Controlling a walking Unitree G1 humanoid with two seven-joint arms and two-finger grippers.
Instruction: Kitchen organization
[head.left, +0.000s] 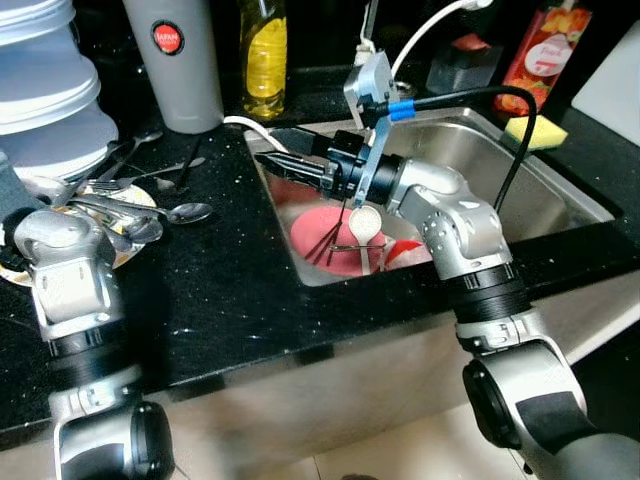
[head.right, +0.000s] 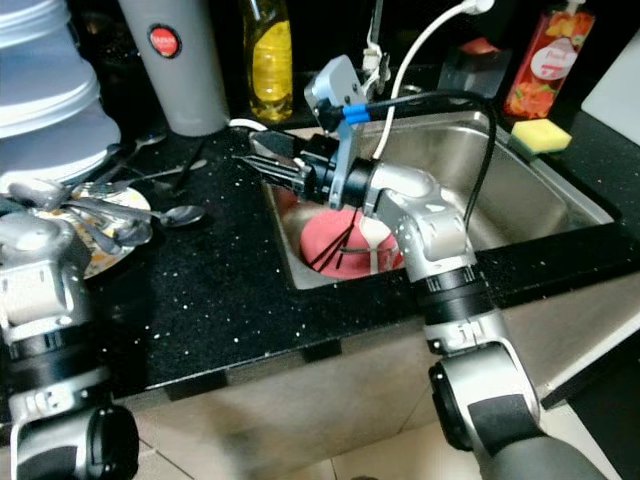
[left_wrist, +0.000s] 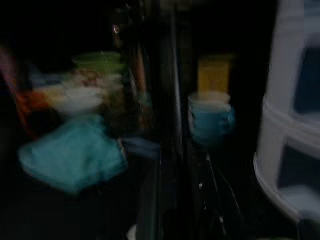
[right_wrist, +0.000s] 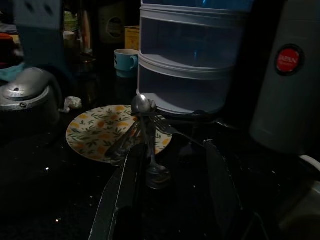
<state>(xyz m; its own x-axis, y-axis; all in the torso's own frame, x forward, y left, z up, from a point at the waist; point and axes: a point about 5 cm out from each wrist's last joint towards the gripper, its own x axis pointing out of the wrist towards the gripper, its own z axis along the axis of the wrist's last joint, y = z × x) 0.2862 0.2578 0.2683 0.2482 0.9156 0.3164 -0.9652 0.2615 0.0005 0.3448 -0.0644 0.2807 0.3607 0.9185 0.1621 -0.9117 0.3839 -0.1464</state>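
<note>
My right gripper (head.left: 272, 148) reaches left over the sink's (head.left: 560, 195) left rim, well above the black counter. Its long black fingers (right_wrist: 125, 195) stand open with nothing between them. They point at a flowered plate (right_wrist: 92, 135) heaped with spoons and forks (head.left: 120, 215); one spoon (head.left: 190, 212) lies beside it on the counter. A pink plate (head.left: 325, 232) lies in the sink with dark chopsticks (head.left: 322, 248) and a pale spoon (head.left: 364, 222) on it. My left arm (head.left: 65, 270) stands by the plate at the counter's front left. The left wrist view is dark and blurred.
Behind the plate stand stacked clear plastic tubs (head.left: 45, 90), a grey flask (head.left: 185, 60) and a yellow oil bottle (head.left: 264, 55). A yellow sponge (head.left: 535, 130) and a red bottle (head.left: 545, 50) sit behind the sink. A white cable (head.left: 425, 30) arcs over it.
</note>
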